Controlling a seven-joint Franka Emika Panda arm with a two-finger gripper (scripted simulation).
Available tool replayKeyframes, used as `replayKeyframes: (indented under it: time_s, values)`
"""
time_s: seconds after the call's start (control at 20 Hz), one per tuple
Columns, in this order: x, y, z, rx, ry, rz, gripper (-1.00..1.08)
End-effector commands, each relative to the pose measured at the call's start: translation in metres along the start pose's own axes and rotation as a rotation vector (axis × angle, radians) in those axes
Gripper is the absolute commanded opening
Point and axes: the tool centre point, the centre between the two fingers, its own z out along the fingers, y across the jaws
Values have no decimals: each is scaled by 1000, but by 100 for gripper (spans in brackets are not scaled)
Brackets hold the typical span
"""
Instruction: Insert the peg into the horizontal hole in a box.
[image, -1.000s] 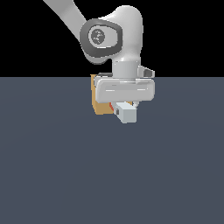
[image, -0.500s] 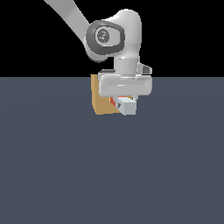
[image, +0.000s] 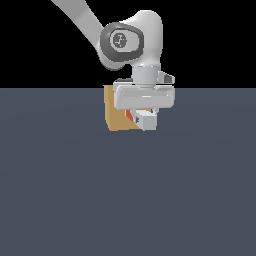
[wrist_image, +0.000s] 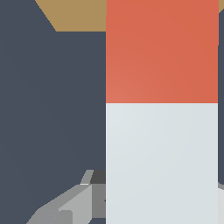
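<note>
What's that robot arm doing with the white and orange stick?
The robot arm's gripper is holding the peg, a long bar that is pale grey-white with an orange-red end. The orange-red end points toward the tan box, which sits on the dark floor just behind the gripper. The hole in the box is hidden by the hand and the peg, so it is not clear whether the tip has gone in.

What we cannot see
The gripper hides the box's hole; the peg runs off the wrist view.
</note>
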Motion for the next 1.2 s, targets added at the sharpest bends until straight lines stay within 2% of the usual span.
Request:
replayKeyframes:
  time_s: [0.0, 0.35, 0.55, 0.85, 1.15]
  values:
    - [0, 2, -3, -5, 0, 0, -100]
    - [11, 0, 0, -1, 0, 0, -100]
    - [36, -1, -1, -2, 0, -1, -100]
    - [88, 0, -2, -4, 0, -1, -100]
    - [111, 0, -3, -5, 0, 0, -100]
